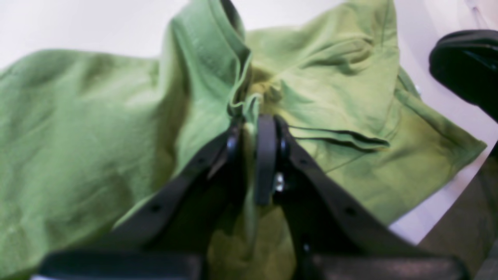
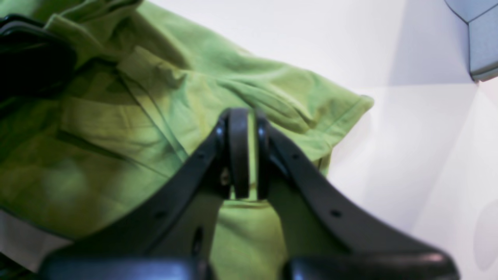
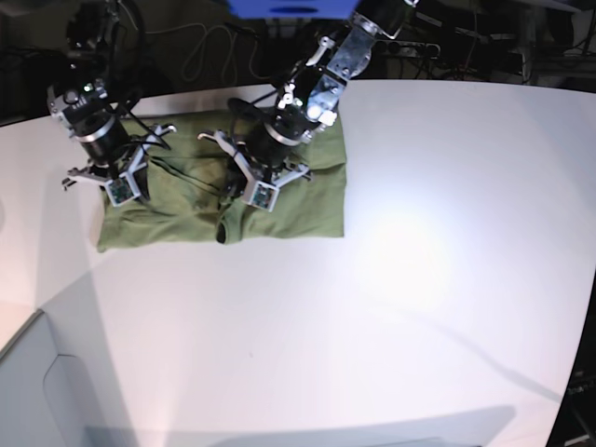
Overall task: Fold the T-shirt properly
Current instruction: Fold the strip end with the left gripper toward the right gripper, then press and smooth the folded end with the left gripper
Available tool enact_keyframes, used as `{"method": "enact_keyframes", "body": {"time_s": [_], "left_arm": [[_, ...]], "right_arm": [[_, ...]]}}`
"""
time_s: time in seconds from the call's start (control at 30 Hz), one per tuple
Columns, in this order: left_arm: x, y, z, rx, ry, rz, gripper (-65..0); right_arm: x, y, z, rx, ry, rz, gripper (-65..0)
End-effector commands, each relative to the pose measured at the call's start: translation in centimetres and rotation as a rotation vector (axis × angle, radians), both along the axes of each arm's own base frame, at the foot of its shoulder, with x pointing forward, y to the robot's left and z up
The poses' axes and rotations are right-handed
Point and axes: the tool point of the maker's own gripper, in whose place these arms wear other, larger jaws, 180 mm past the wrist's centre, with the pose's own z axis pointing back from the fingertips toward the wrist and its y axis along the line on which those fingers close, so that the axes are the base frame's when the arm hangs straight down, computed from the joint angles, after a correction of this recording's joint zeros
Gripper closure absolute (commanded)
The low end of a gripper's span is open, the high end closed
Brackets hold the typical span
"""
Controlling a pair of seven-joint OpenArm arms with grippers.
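Note:
The olive-green T-shirt (image 3: 307, 209) lies rumpled on the far left part of the white table (image 3: 419, 279). My left gripper (image 1: 253, 116) is shut on a raised fold of the T-shirt (image 1: 78, 136) near its middle; in the base view the left gripper (image 3: 244, 177) sits over the shirt's centre. My right gripper (image 2: 249, 116) is shut and empty above the T-shirt (image 2: 116, 155), with the cloth lying below its fingertips; in the base view the right gripper (image 3: 112, 177) is at the shirt's left end. Each wrist view shows the other arm as a black shape.
A blue box (image 3: 289, 7) and cables lie beyond the table's far edge. A grey panel (image 3: 28, 391) stands at the front left corner and shows in the right wrist view (image 2: 482, 39). Bare white table stretches right and in front of the shirt.

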Motion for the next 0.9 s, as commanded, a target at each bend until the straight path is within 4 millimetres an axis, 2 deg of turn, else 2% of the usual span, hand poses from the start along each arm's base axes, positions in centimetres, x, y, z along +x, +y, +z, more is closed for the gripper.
{"method": "enact_keyframes", "body": {"time_s": [0.0,0.03,0.17,0.23,0.37,0.43,0.53,0.7,0.87], "left_arm": [[0.6,-0.7,1.5,-0.038,-0.038,0.0,-3.1],[0.6,-0.7,1.5,-0.038,-0.038,0.0,-6.6],[0.2,-0.8,1.5,-0.043,-0.033,-0.001,-29.1],[-0.1,-0.8,1.6,-0.049,-0.032,-0.001,-34.4],[0.0,-0.5,4.8,-0.093,-0.099,0.014,-29.5],[-0.3,0.5,6.4,-0.107,-0.137,0.022,-28.0],[-1.2,2.1,7.5,-0.097,-0.169,0.02,-28.0],[-3.0,3.7,6.1,-0.048,-0.142,0.0,-27.9],[-4.4,3.4,1.5,0.005,-0.032,-0.015,-27.9]], "right_arm": [[0.4,0.3,1.1,0.008,-0.042,0.02,-0.1],[0.4,0.3,1.1,0.008,-0.042,0.02,-0.1],[0.4,0.3,1.2,0.008,-0.044,0.02,-0.1],[0.4,0.3,1.2,0.008,-0.044,0.02,-0.1],[0.5,0.3,1.2,0.008,-0.045,0.022,-0.1],[0.5,0.4,1.2,0.008,-0.045,0.023,-0.1],[0.6,0.4,1.3,0.008,-0.048,0.023,-0.1],[0.6,0.4,1.3,0.014,-0.05,0.023,-0.1],[0.6,0.5,1.3,0.017,-0.05,0.022,-0.1]]}}
